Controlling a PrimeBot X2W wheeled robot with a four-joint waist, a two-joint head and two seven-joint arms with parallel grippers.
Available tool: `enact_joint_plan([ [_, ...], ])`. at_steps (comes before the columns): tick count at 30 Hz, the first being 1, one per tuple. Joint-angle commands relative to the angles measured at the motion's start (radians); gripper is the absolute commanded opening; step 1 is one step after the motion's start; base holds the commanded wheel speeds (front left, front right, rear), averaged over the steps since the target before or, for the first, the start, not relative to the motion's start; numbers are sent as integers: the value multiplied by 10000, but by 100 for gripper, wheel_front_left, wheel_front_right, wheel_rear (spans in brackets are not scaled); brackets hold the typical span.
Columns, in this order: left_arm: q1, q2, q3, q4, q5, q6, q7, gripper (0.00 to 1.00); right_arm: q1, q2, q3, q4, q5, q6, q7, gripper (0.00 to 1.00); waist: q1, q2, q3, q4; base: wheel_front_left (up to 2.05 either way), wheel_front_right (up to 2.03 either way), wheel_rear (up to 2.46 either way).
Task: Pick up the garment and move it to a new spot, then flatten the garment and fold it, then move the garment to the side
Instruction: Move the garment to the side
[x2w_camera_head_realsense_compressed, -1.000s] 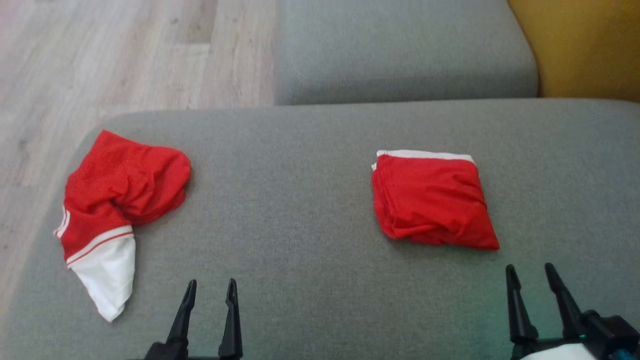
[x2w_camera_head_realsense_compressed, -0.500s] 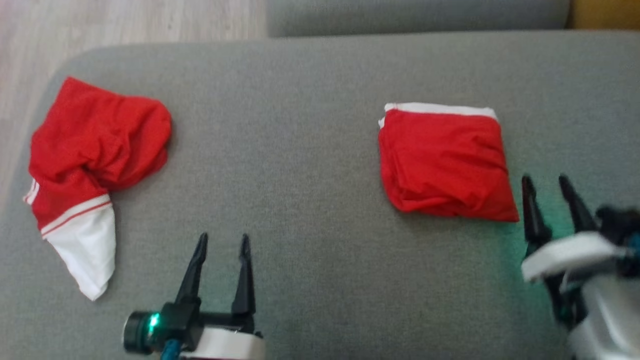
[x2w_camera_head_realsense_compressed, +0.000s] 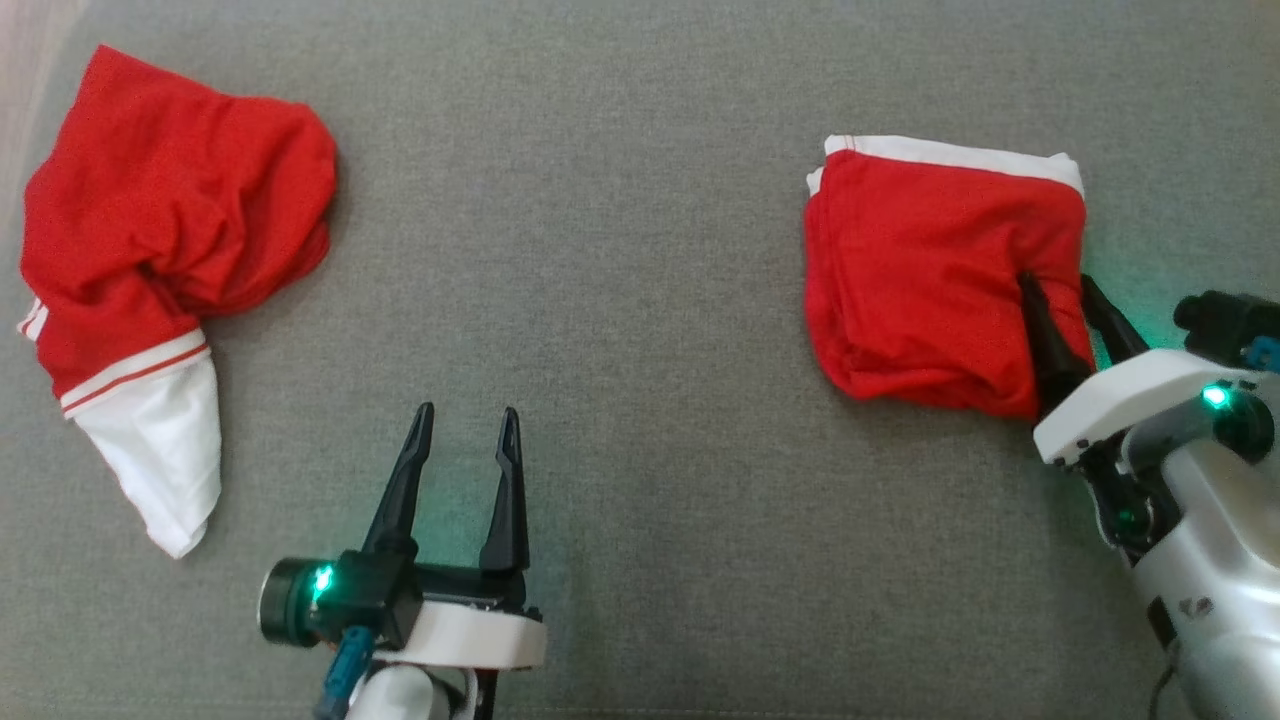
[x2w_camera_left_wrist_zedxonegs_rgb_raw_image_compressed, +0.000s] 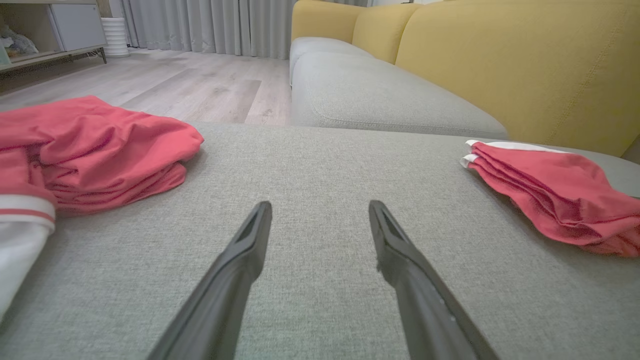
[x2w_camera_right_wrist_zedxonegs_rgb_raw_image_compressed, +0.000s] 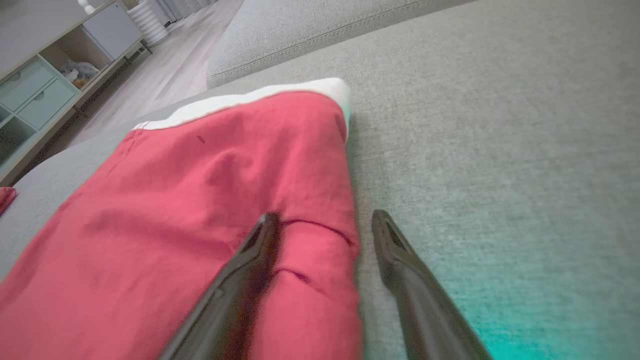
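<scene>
A folded red garment with a white band along its far edge lies on the right of the grey sofa cushion. My right gripper stands open across its right edge. In the right wrist view one finger presses on the red cloth and the other rests on bare cushion. A second red garment, crumpled and with a white striped end, lies at the far left. My left gripper is open over bare cushion between the two, holding nothing. The left wrist view shows both garments, crumpled and folded.
Beyond this cushion lie another grey seat cushion and a yellow backrest. Wood floor runs past the cushion's left edge. A low cabinet stands across the room.
The head camera has tipped down and closer. My right gripper has moved forward from the near edge onto the folded garment's right edge. The left gripper has come forward a little.
</scene>
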Motion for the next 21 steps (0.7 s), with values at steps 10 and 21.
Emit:
enact_joint_plan([
  [10,-564,-22,440,-465,103,100,-51,100,-1039,-2274,1311,68,143,-7,-450,0,-3,0,822,-822,0,0,0],
  [21,-1567,-22,381,-594,412,-46,-51,100,-1777,-5709,1128,636,-171,-7,-562,0,-3,0,2241,-1354,0,0,0],
])
